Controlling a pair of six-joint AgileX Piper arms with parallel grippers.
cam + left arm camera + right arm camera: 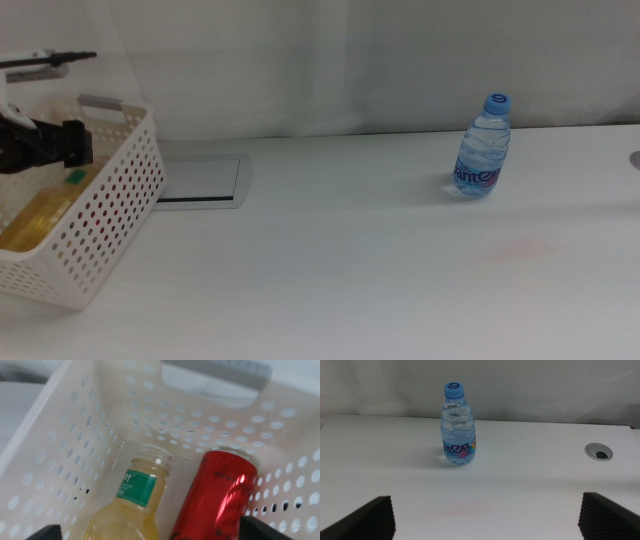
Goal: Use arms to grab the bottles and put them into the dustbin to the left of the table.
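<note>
Bottles nearly cleared: a yellow-liquid bottle (135,505) and red drink can (215,495) lie in the white perforated dustbin (120,190), the empty left gripper (150,532) spread wide above. One clear blue-capped water bottle (483,148) stands on the white bench (330,270), facing the wide-open right gripper (485,520).

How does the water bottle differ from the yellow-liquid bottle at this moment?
The water bottle stands upright on the table, while the yellow-liquid bottle lies inside the dustbin beside a red can. The water bottle holds clear liquid under a blue cap; the other holds yellow liquid and wears a green label. Neither is held.
</note>
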